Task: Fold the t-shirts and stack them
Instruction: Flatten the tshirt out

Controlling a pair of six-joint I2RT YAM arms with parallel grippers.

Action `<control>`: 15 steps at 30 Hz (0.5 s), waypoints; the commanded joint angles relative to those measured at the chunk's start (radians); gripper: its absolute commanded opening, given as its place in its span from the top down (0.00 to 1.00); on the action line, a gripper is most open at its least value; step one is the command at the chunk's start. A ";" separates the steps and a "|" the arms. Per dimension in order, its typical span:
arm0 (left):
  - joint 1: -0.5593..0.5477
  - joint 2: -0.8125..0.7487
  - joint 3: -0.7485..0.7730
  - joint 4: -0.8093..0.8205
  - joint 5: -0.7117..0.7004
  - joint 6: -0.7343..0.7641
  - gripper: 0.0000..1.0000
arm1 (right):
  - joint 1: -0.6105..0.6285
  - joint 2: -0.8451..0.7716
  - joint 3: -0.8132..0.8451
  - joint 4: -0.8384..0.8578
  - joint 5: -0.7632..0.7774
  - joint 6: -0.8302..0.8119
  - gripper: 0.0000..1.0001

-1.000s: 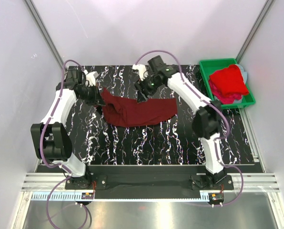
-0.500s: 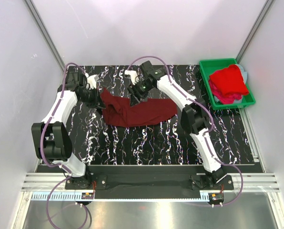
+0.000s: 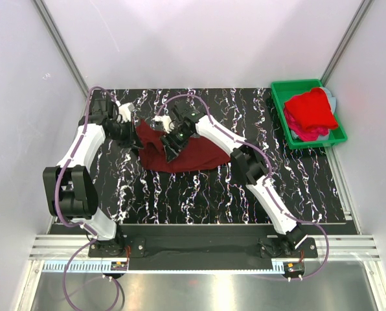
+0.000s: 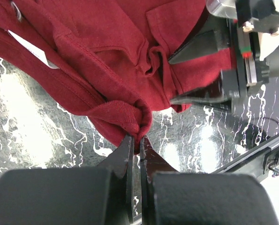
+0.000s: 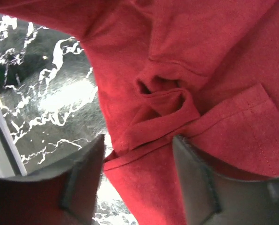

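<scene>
A glossy black tabletop [image 3: 199,194] veined with white carries the dark maroon t-shirt [image 3: 203,154], soft rumpled knit lying left of centre. The left gripper [image 4: 136,139] is pinched tight on a rolled hem at the shirt's edge. The right gripper [image 5: 138,143] stands spread, its dark wedge-shaped fingers straddling a stitched fold. At far right, bright red shirts [image 3: 313,109] heap in the green plastic bin [image 3: 278,107].

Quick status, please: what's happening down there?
Left gripper shut on maroon t-shirt edge. Right gripper open over its fold. Red t-shirts in green bin.
</scene>
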 commanded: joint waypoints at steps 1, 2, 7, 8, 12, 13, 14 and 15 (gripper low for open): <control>0.007 -0.052 -0.017 0.029 -0.007 -0.008 1.00 | 0.007 -0.001 0.054 0.020 0.037 0.004 0.42; 0.010 -0.052 -0.017 0.029 -0.009 -0.009 1.00 | 0.005 -0.005 0.052 0.020 0.044 0.002 0.50; 0.024 -0.046 0.000 0.032 -0.004 -0.014 1.00 | 0.004 -0.054 0.028 0.037 0.140 -0.018 1.00; 0.031 -0.043 0.006 0.033 -0.004 -0.014 1.00 | 0.004 -0.076 0.020 0.040 0.180 -0.019 1.00; 0.048 -0.020 0.067 0.032 -0.005 -0.005 1.00 | -0.019 -0.145 0.025 0.066 0.263 -0.028 1.00; 0.054 -0.017 0.086 0.026 -0.007 0.009 1.00 | -0.036 -0.180 0.035 0.069 0.278 -0.039 1.00; 0.054 -0.009 0.104 0.021 -0.007 0.020 1.00 | -0.042 -0.200 0.041 0.078 0.319 -0.044 1.00; 0.056 0.003 0.129 0.013 -0.010 0.030 1.00 | -0.053 -0.220 0.048 0.086 0.341 -0.048 1.00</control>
